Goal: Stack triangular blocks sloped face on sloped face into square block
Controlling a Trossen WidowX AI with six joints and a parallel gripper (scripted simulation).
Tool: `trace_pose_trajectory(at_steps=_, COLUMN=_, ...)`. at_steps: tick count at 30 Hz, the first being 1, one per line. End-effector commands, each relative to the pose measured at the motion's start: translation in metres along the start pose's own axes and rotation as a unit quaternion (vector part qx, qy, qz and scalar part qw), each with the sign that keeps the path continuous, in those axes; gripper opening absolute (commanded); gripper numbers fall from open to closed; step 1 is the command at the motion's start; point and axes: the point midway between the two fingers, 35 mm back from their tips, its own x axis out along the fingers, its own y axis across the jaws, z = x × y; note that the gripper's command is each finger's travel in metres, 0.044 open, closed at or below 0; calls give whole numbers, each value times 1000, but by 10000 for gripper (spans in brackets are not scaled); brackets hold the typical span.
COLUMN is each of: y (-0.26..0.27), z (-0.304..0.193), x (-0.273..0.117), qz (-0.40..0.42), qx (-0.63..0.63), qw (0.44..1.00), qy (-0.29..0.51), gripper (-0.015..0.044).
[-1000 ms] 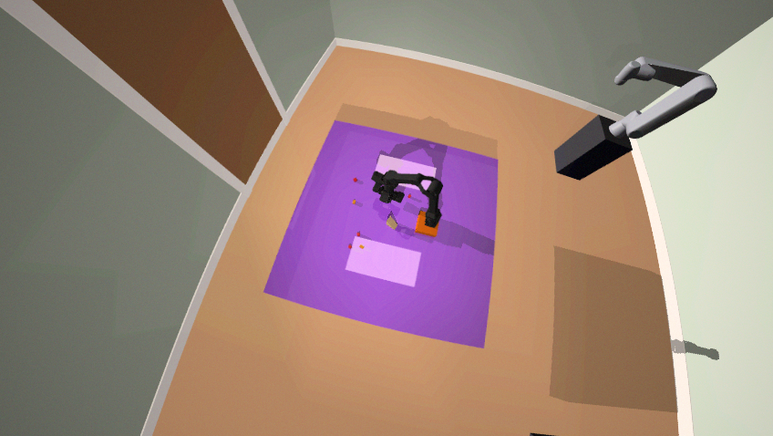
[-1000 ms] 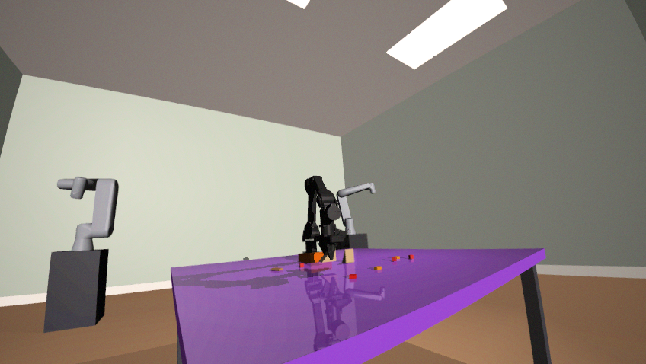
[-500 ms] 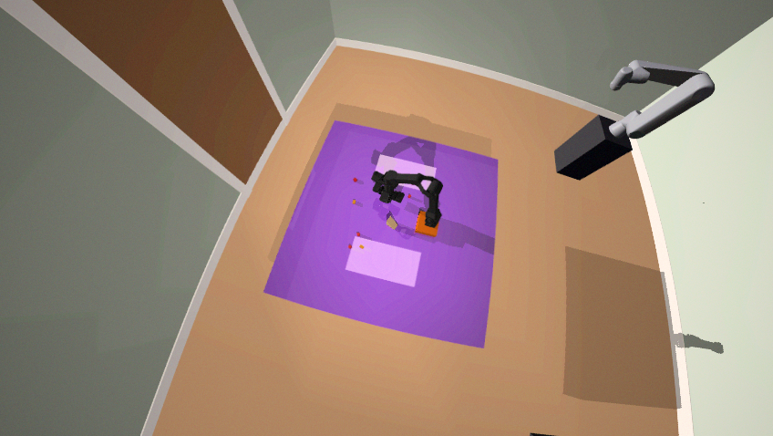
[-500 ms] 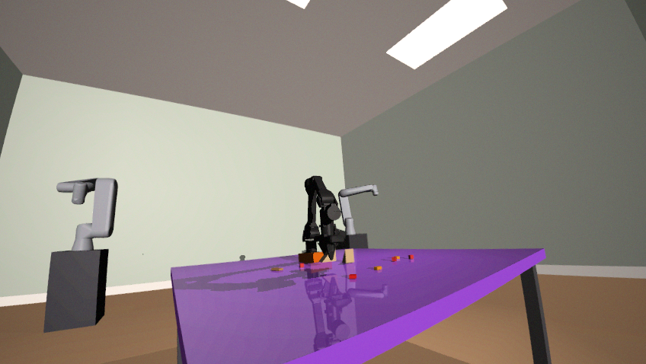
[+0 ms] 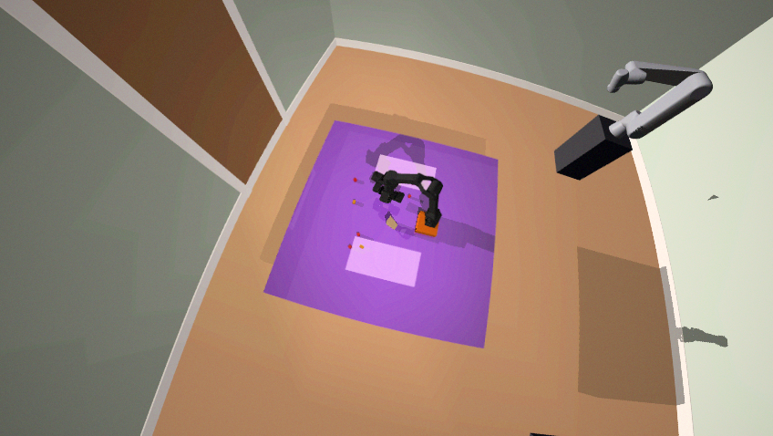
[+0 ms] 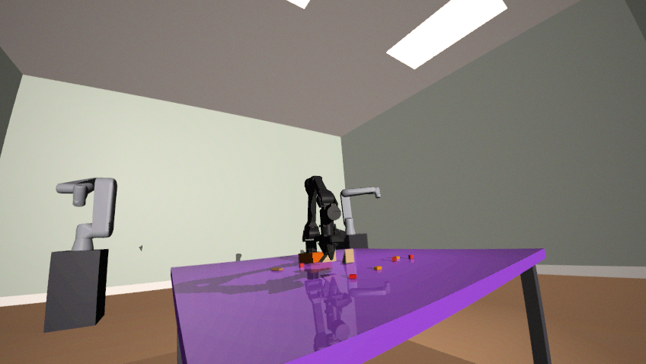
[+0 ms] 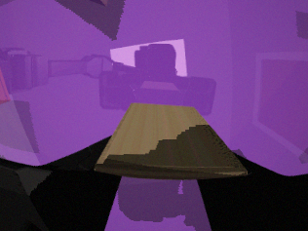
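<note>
My gripper [image 5: 390, 195] [image 6: 329, 257] [image 7: 160, 137] is shut on a tan triangular block [image 7: 170, 138], which fills the middle of the wrist view and hangs low over the purple table [image 5: 433, 303] [image 6: 407, 289] [image 7: 259, 19]. In the top and exterior views the fingers hide this block. The other tan triangular block [image 5: 390, 221] [image 6: 348, 256] rests on the table a short way off, apart from the gripper. It does not show in the wrist view.
The arm's orange base [image 5: 426, 224] [image 6: 310, 257] stands beside the blocks. Several small red and orange cubes [image 5: 355, 179] [image 6: 352, 276] lie scattered on the table. Grey arms on dark pedestals [image 5: 592, 146] [image 6: 74, 289] stand off the table.
</note>
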Motion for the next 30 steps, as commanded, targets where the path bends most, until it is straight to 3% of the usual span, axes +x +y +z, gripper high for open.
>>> trace_pose_trajectory(at_steps=1, y=0, z=0, x=0, qz=1, qx=2, qw=1000, qy=0, gripper=0)
trace_pose_trajectory(at_steps=29, y=0, z=0, x=27, qz=1, qx=0, qw=1000, qy=0, gripper=0)
trace_pose_trajectory(at_steps=30, y=0, z=0, x=25, qz=1, qx=-1, qw=1000, qy=0, gripper=26)
